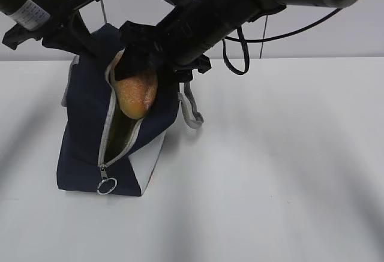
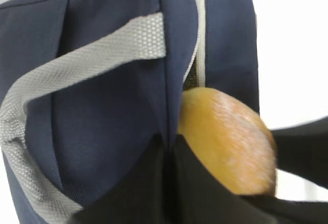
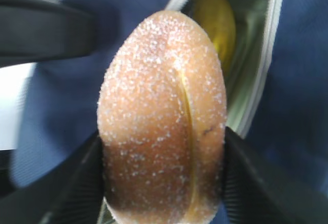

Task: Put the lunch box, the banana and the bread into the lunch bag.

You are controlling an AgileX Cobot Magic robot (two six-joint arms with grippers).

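The white table is seen bare and broad to the right and front of the lunch bag, which stands at the left with its navy fabric upright, its white side panel facing right and its grey zipper parted into a narrow slit; the ring pull hangs at the slit's lower end. The right arm is stretched in from the upper right, slanting down across the middle, and its right gripper is opening around the bread, one jaw at each flank; the roll is at the bag's mouth, partly between the zipper edges. The left gripper is closed, pinching the bag's fabric beside the opening, near a grey woven strap. The crust is seen golden, speckled, split lengthwise; inside, the yellow banana is lodged against pale lining.
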